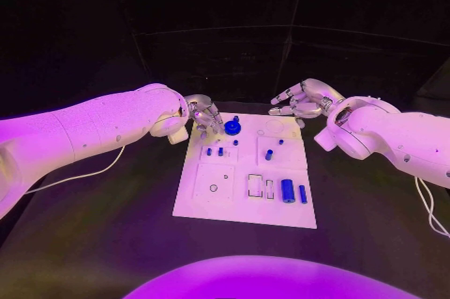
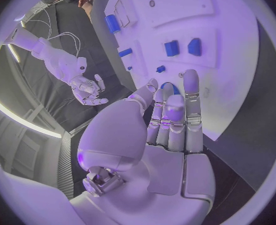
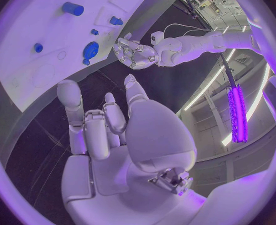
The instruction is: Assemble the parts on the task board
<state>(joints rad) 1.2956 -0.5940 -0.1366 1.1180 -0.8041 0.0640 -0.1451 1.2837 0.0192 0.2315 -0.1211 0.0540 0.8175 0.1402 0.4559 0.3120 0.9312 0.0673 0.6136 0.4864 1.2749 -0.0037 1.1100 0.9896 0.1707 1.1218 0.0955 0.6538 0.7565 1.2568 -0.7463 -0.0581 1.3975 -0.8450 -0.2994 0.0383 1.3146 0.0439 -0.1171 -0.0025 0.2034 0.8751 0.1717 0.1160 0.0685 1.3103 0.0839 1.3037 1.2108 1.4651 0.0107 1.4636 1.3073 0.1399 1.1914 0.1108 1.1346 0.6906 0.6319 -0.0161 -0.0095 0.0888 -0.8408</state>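
With both the left hand (image 1: 199, 110) and right hand (image 1: 298, 97) empty, fingers loosely apart, pinch the small, stiff, probably light blue round part (image 1: 233, 126) near the task board (image 1: 214, 205)'s far edge by its rim.

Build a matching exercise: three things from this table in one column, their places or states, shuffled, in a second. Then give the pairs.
Things
1. large blue cylinder part
2. round blue knob part
3. right silver hand

Places or states
A. at the white task board's far edge, beside the left silver hand
B. off the board's far right corner, holding nothing
C. lying on the board's near right part

Pairs: 1-C, 2-A, 3-B
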